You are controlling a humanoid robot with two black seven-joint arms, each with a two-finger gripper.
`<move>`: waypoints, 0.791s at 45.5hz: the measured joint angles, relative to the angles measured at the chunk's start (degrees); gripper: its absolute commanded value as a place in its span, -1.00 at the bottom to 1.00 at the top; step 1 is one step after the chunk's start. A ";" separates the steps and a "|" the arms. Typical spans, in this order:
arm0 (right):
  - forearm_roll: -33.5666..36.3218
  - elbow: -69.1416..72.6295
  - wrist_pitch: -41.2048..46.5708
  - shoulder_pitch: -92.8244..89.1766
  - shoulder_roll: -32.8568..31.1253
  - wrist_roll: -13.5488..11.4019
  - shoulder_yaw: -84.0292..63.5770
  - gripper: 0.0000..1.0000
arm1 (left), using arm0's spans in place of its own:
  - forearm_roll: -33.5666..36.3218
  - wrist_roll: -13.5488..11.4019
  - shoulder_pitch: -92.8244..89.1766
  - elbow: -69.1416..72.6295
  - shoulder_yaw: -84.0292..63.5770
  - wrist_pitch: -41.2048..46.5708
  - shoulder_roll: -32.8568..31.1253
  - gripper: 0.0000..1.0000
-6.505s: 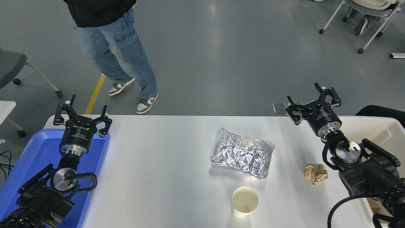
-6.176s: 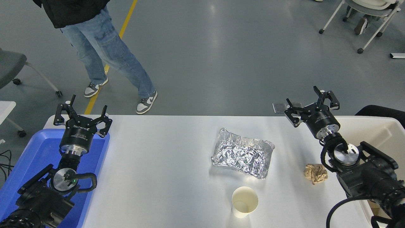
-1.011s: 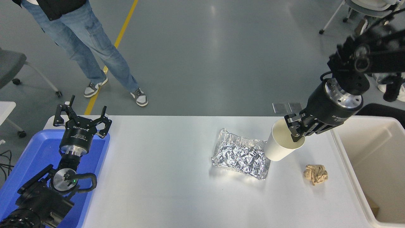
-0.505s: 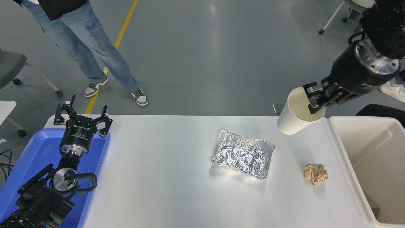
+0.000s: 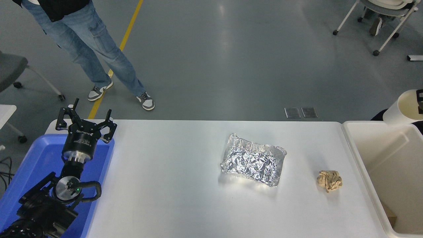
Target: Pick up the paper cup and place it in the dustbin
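Observation:
The paper cup (image 5: 402, 108), white with a cream inside, hangs tilted in the air at the picture's right edge, above the far rim of the dustbin (image 5: 354, 149). Only a black sliver of my right gripper (image 5: 420, 103) shows at the frame edge, gripping the cup's rim. The rest of the right arm is out of view. The dustbin is a large cream-white bin at the table's right end, cut off by the frame. My left gripper (image 5: 86, 119) is parked open over the blue tray at the lower left.
A crumpled foil container (image 5: 252, 159) lies mid-table. A brown paper ball (image 5: 329, 180) lies right of it, near the bin. A blue tray (image 5: 29, 165) sits at the left end. A person in jeans (image 5: 96, 49) stands beyond the table's far left. A brown scrap (image 5: 390, 215) lies inside the bin.
My right arm has carried the cup from the table's near side, up and to the right over the bin, and has nearly left the frame. The left arm has not moved.

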 measured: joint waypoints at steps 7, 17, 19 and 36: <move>-0.86 -10.87 -7.97 -17.92 2.22 0.22 7.99 -1.00 | 0.00 0.00 0.00 0.00 0.00 0.00 0.00 1.00; 0.57 -25.28 -16.08 -39.75 9.74 -1.35 22.02 -1.00 | -0.09 -0.01 -0.01 0.02 -0.02 0.04 0.03 1.00; 0.77 -25.91 -16.64 -40.93 10.34 -1.44 23.08 -1.00 | -0.06 0.01 0.01 0.02 -0.02 0.06 0.00 1.00; 2.94 -31.37 -24.17 -53.90 16.50 -3.07 30.49 1.00 | -0.08 0.00 0.02 0.00 -0.08 0.09 0.00 1.00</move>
